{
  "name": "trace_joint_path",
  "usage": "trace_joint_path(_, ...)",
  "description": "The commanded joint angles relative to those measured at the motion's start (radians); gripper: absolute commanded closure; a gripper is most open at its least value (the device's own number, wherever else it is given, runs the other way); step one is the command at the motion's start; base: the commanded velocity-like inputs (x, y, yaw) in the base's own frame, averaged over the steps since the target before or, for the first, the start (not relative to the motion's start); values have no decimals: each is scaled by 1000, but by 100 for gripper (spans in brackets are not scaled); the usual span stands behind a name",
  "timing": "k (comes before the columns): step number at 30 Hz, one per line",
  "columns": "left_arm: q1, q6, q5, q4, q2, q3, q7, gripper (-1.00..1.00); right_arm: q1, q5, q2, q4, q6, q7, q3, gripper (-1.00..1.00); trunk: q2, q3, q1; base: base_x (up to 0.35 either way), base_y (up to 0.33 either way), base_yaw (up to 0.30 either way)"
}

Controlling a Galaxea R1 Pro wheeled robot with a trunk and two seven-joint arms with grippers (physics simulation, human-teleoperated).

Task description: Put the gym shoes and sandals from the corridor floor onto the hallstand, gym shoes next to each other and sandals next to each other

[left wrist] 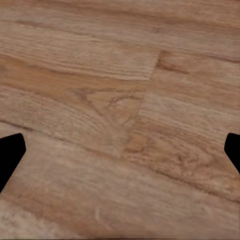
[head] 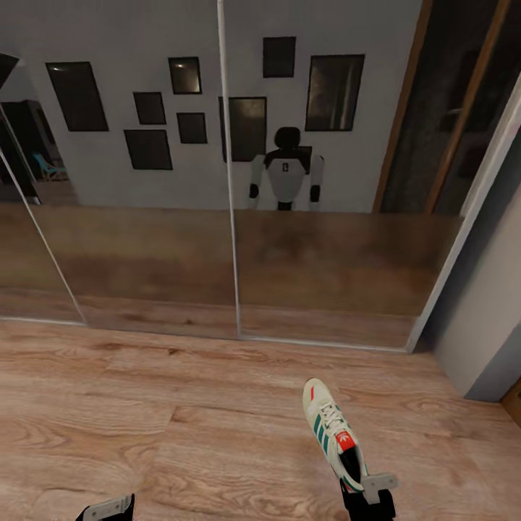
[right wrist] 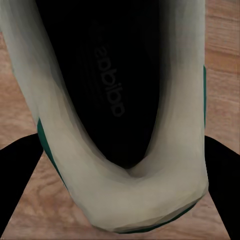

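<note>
Right tool (head: 369, 499) grasping gym shoe (head: 334, 434) over corridor floor (head: 181, 405); left tool (left wrist: 120, 150) released; mirrored wall (head: 145, 217) beyond

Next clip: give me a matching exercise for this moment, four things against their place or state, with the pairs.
Things:
1. gym shoe
2. left end effector
3. corridor floor
4. robot's reflection

Place or state:
A. light wood planks with visible grain
B. in the mirrored panel ahead
C. heel at the right end effector, toe pointing towards the mirror
D. over bare planks, nothing between its fingers

Pairs: 1-C, 2-D, 3-A, 4-B
</note>
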Motion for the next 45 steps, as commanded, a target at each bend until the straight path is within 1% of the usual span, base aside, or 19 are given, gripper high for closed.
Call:
trace_joint_path(1,-1,-3,1,1,0,3,-3,-100,0,11,0,1,-3,-4,-8,100,0,0,0,0,0,258)
trace_joint_path(45,-1,-3,1,1,0,2,-4,-100,0,11,-1,-1,-3,-4,-8,100,0,26,0,0,0,258)
